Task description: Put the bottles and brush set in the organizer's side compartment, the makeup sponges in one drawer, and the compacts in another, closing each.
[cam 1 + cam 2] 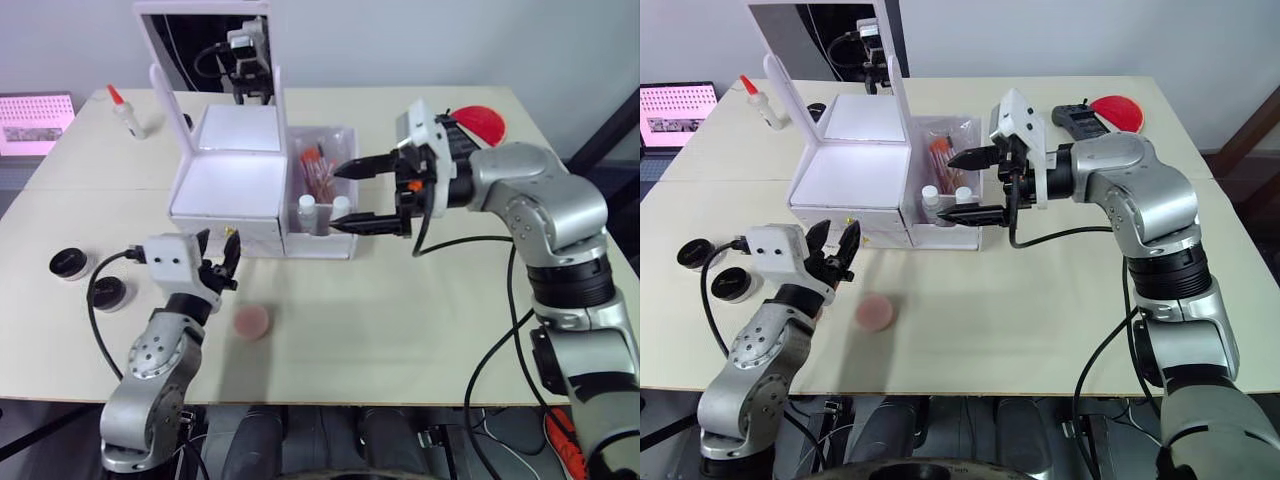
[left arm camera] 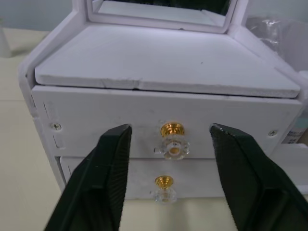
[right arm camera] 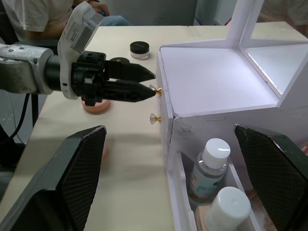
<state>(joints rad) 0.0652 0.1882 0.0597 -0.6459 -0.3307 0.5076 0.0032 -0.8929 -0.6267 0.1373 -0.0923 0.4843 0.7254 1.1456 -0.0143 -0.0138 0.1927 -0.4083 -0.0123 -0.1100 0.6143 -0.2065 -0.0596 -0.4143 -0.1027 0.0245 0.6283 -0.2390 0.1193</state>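
Note:
The white organizer [image 1: 228,185] stands mid-table with its mirror up and both drawers closed. Its side compartment [image 1: 345,245] holds two white-capped bottles [image 1: 307,208] and the brush set [image 1: 318,172]. My right gripper [image 1: 336,200] hovers open just above those bottles [image 3: 208,166]. My left gripper [image 1: 218,240] is open at the organizer's front, its fingers on either side of the upper drawer knob [image 2: 172,142], with the lower knob [image 2: 164,188] below. A pink makeup sponge [image 1: 251,322] lies on the table beside the left arm. Two black compacts [image 1: 69,263] [image 1: 108,292] sit at the left edge.
A glue bottle [image 1: 125,108] stands at the back left near a pink screen [image 1: 35,120]. A red disc [image 1: 478,122] and a black device [image 1: 1072,117] lie at the back right. A person [image 3: 29,19] sits beyond the table's left side.

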